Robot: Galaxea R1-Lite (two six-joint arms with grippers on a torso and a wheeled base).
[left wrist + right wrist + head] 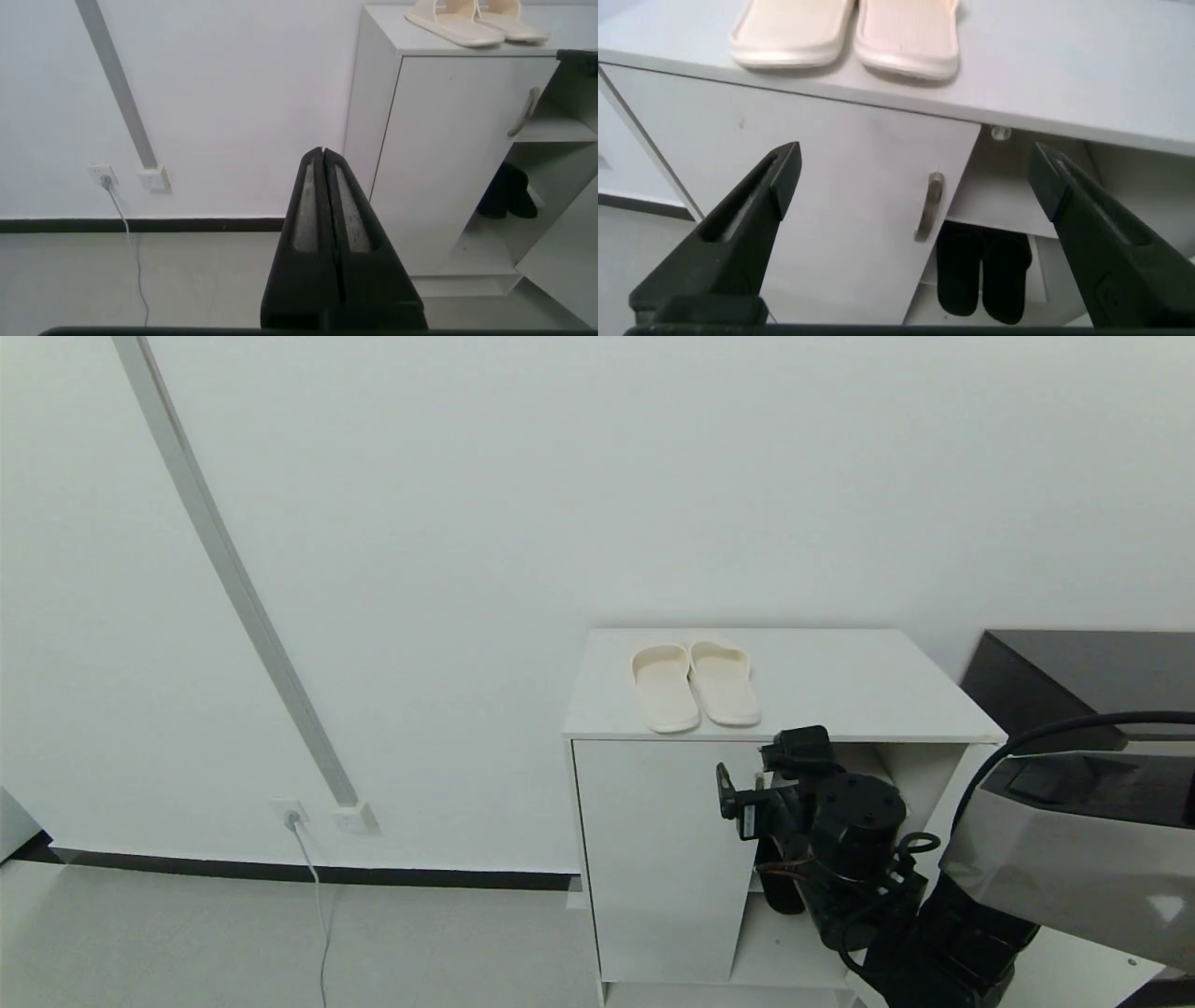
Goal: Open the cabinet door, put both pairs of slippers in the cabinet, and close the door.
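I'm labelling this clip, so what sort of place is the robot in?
Probably a home entryway, or a mock-up: a white shoe cabinet against a bare wall, cream slippers on top, black slippers inside.

Cabinet: white, low, stands against the wall, flat top.

Left door: shut, plain white, with a slim upright metal handle at its inner edge.

Right half: stands open, shows a white shelf high inside and the floor level below.

Cream slippers: one pair, lie flat on the top towards its left side, side by side and touching, soles down, near the front edge.

Dark slippers: one pair, sit inside on the bottom level under the shelf, side by side, just beside the shut door's inner edge.
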